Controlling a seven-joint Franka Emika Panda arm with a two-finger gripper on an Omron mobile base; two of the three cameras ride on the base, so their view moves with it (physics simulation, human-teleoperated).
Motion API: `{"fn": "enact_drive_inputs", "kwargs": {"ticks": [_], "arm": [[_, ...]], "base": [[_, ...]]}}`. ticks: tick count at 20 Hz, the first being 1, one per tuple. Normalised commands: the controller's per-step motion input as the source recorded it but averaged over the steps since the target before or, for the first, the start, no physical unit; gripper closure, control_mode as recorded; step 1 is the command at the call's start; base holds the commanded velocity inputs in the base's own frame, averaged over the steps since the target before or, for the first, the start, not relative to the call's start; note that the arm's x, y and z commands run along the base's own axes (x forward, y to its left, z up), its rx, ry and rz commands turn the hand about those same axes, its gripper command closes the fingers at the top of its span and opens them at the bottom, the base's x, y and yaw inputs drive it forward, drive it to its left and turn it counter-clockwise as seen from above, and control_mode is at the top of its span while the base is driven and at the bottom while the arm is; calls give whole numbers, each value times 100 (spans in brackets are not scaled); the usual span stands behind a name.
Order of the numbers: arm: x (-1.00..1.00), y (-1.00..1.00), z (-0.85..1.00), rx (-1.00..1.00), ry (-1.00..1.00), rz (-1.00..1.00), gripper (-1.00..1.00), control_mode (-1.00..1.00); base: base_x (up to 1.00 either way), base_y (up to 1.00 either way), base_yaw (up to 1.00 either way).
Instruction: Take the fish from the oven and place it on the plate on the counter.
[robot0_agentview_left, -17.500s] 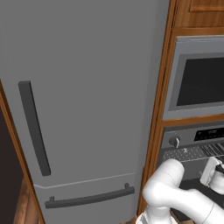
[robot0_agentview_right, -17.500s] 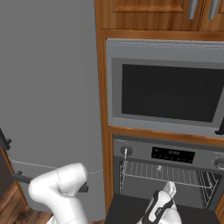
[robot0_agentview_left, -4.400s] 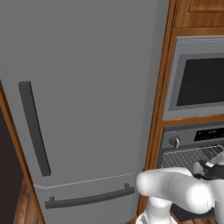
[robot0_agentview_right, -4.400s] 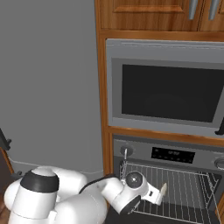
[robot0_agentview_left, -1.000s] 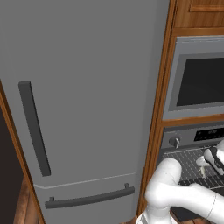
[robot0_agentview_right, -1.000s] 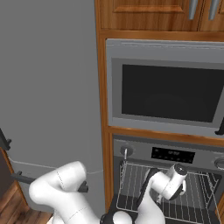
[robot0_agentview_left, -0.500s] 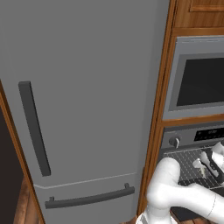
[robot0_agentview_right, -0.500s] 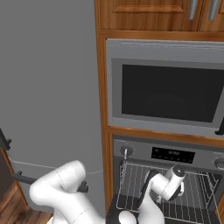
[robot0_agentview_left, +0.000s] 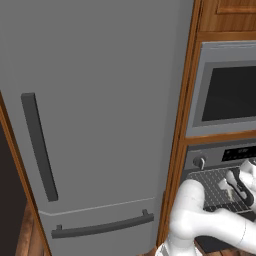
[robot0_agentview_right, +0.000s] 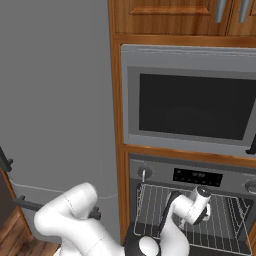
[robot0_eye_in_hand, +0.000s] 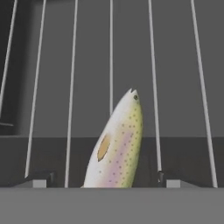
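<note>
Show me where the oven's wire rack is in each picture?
Left base view: the wire rack sits at the lower right, behind the arm.
Right base view: it spans the bottom right, inside the open oven.
Hand view: its wires run top to bottom under the fish.
Shared landmark: the rack's wires.

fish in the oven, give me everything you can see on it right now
In the hand view, the fish is slender and pale, cream to yellow-green, with small dark speckles, a faint pink stripe along its side and an orange-tan fin patch. It lies on the oven's wire rack, across its thin bars, pointed end away from the camera and tilted slightly right. Its near end is cut off by the picture's bottom. It sits between the two dark fingertips; contact cannot be told.
</note>
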Motion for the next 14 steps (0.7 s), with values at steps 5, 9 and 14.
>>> {"fn": "enact_drive_inputs", "kwargs": {"ticks": [5,9,14], "arm": [[0,-1,-26,1,5,0,-100,-100],[0,0,-41,0,0,0,-100,-100],[0,-1,-27,0,0,0,-100,-100]], "base": [[0,0,0],[0,0,0],[0,0,0]]}}
